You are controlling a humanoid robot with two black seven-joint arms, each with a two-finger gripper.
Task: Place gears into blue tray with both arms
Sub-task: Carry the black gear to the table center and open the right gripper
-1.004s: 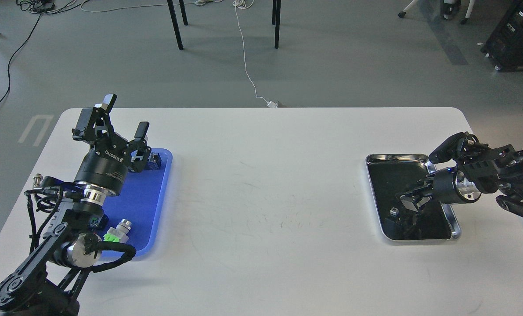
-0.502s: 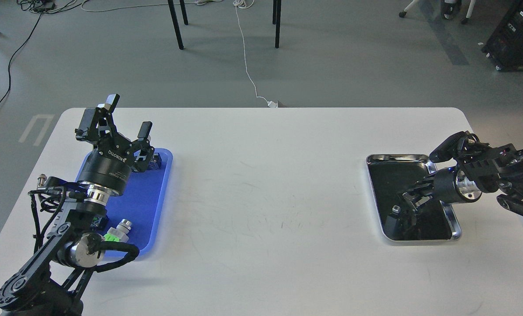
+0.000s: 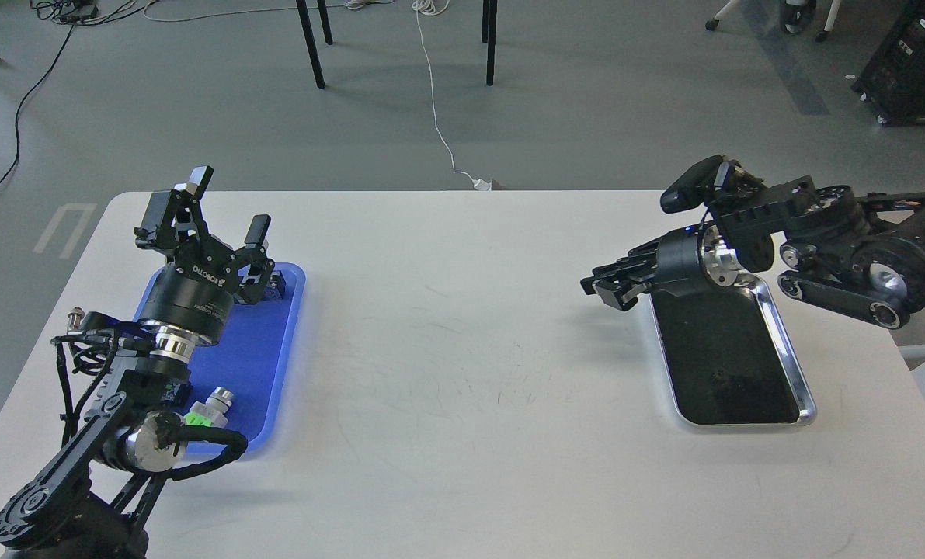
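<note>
The blue tray [image 3: 276,365] lies at the table's left. My left gripper [image 3: 226,208] hangs open above the tray's far end, fingers spread and pointing away from me, nothing between them. My right gripper [image 3: 603,286] is raised over the table just left of the silver-rimmed tray [image 3: 788,353], pointing left. Its fingers are dark and run together, so I cannot tell their state or whether they hold anything. No gears can be made out. A small dark piece [image 3: 276,284] sits in the blue tray's far right corner, too small to identify.
A green-capped push-button switch [image 3: 207,410] lies at the blue tray's near end beside my left arm. The silver tray's black inside shows only a tiny speck [image 3: 717,378].
My right gripper rose out of the silver tray and swung left and away from me. The small piece that lay in that tray no longer shows there. The left gripper barely moved.
</note>
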